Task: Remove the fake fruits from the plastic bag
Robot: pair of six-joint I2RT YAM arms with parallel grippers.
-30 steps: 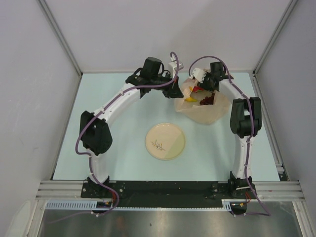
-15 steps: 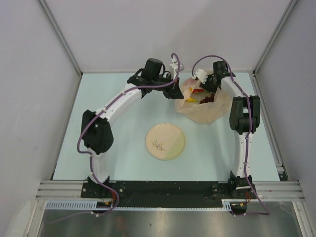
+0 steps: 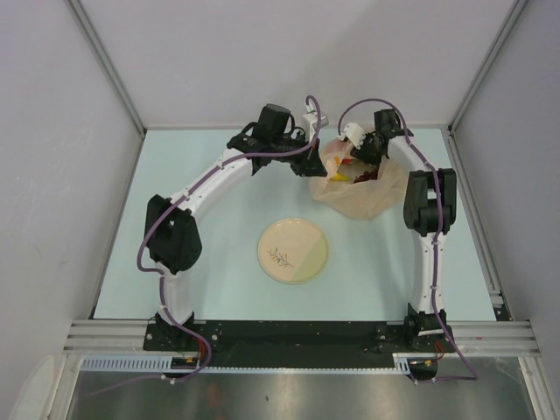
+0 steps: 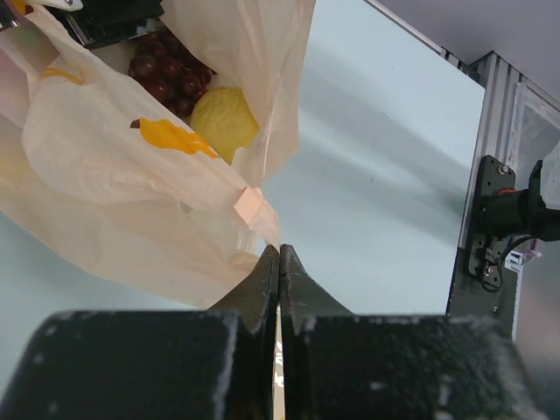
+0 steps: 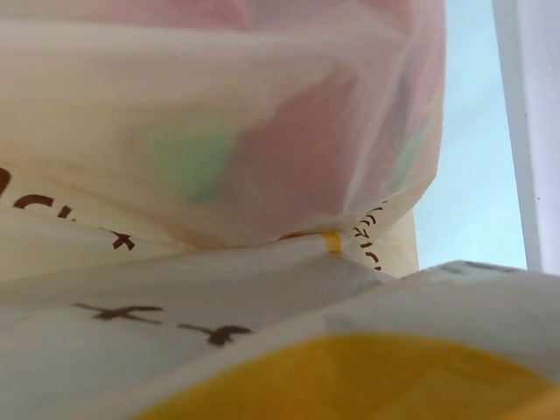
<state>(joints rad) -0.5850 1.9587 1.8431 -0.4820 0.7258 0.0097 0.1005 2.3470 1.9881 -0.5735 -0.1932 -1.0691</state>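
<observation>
The pale peach plastic bag (image 3: 359, 197) lies at the back right of the table, its mouth held up. My left gripper (image 3: 313, 164) is shut on the bag's left edge; in the left wrist view its jaws (image 4: 279, 249) pinch the film. Inside the bag (image 4: 114, 201) I see the yellow lemon (image 4: 223, 122) and the dark grape bunch (image 4: 166, 74). From above, yellow (image 3: 337, 176) and dark red (image 3: 367, 178) fruits show in the mouth. My right gripper (image 3: 366, 156) is at the bag's mouth; bag film (image 5: 262, 289) covers its camera and fingers. A red fruit with green (image 5: 271, 166) shows through the film.
The cream plate (image 3: 302, 241) with a leaf sprig sits in the middle of the table, in front of the bag. Enclosure walls stand at left, back and right. A metal rail (image 4: 490, 175) runs along the table's right edge.
The right gripper has moved a little down at the bag's mouth. The bag has kept about the same shape. The left gripper has kept its hold and barely moved.
</observation>
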